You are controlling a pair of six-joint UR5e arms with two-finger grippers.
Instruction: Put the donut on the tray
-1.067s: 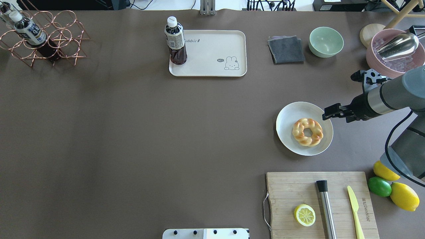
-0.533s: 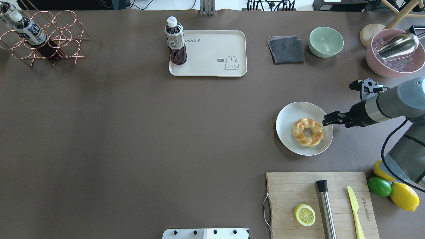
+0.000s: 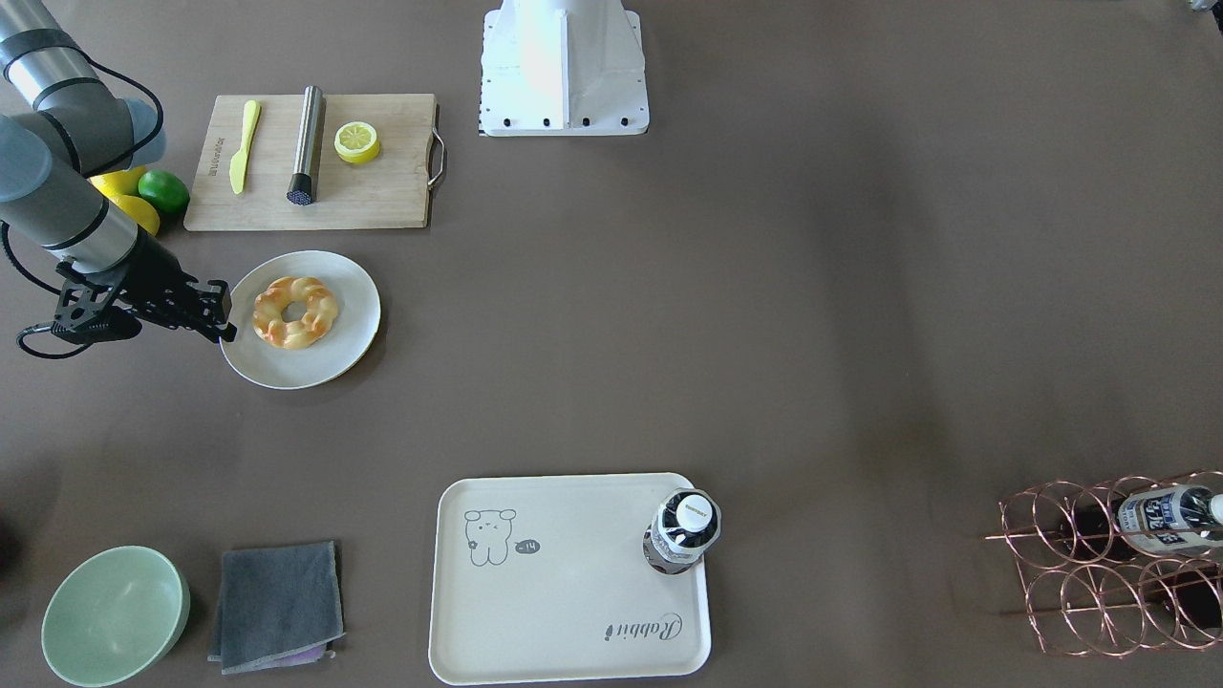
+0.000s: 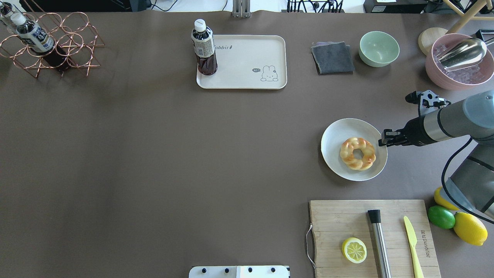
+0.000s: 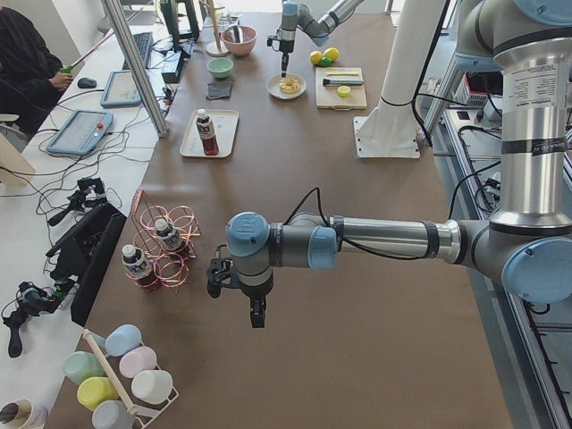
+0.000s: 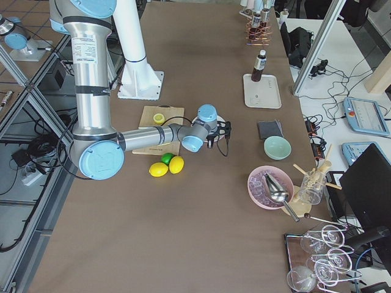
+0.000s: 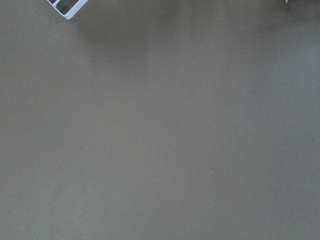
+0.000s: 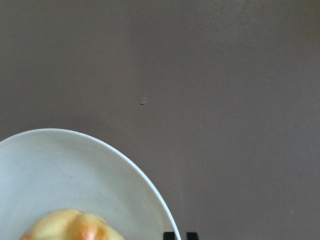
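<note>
I see the twisted golden-yellow ring donut (image 4: 357,153), ridged, with orange-brown patches and an open hole in the middle. It lies flat on a round off-white plate (image 4: 331,134), a bit off centre, on the right half of the table. It is not on the tray yet. The cream rectangular tray (image 4: 247,63) has rounded corners, a grey bunny drawing and "Rabbit" script. It lies flat at the table's far side near the middle, well apart from the donut. A dark drink bottle (image 4: 203,46) stands upright on its left end.
</note>
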